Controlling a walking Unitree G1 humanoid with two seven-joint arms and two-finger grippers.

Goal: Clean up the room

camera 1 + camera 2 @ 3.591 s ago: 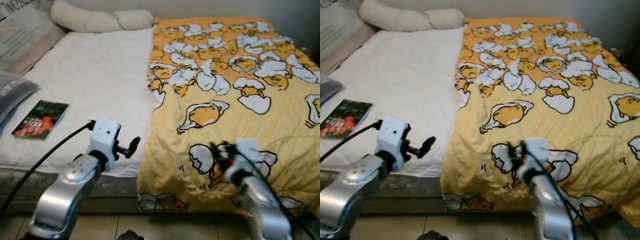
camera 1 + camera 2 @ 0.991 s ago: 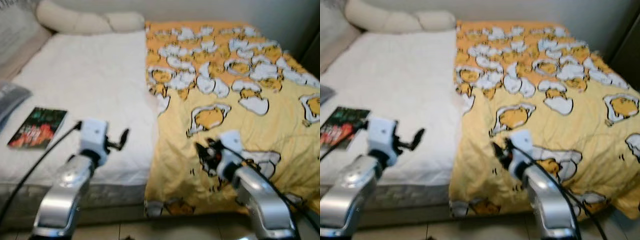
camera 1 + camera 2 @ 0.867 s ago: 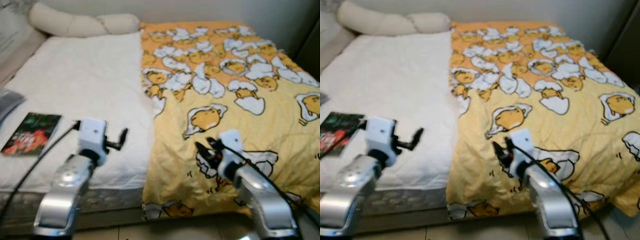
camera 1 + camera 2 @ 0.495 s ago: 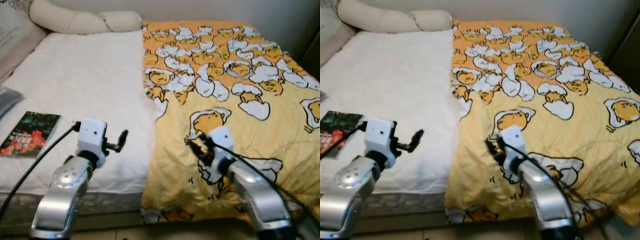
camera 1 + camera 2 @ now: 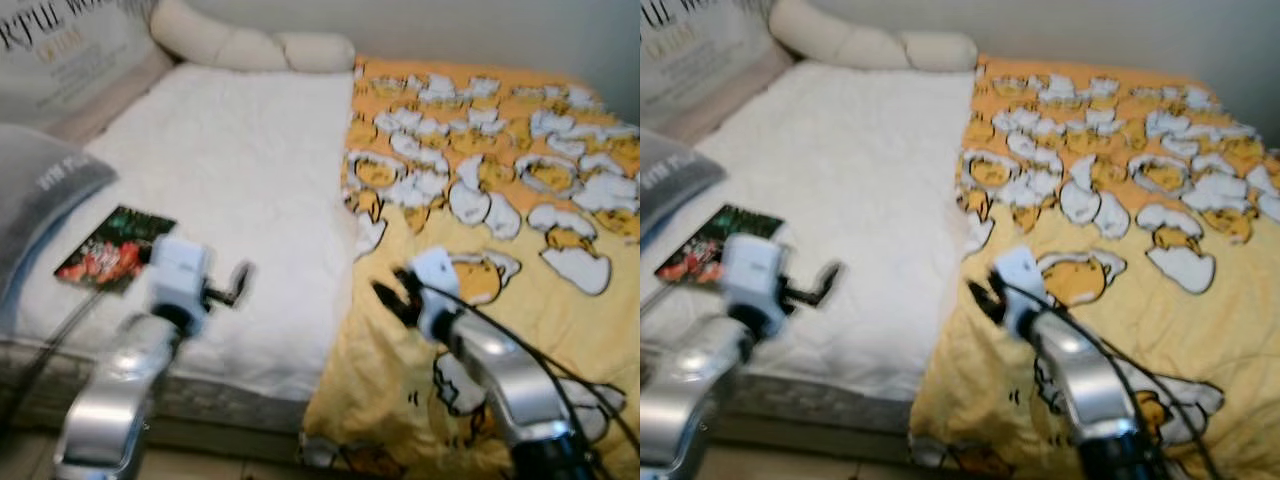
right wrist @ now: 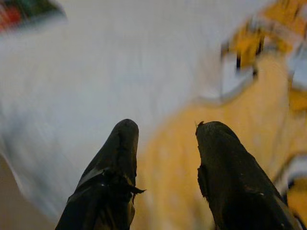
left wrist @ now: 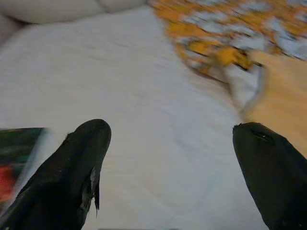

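Now my view has swung left: the book (image 5: 115, 248) lies on the white mattress (image 5: 250, 170), left gripper (image 5: 238, 283) spread wide nearby; right gripper (image 5: 390, 298), slightly parted, empty, over the yellow blanket's (image 5: 520, 240) edge.

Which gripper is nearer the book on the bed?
Left. The left gripper hovers just beside the book; the right gripper is over the yellow blanket.

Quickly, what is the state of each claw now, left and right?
Left claw: open, holding nothing, over the white mattress.
Right claw: open, holding nothing, at the yellow blanket edge.
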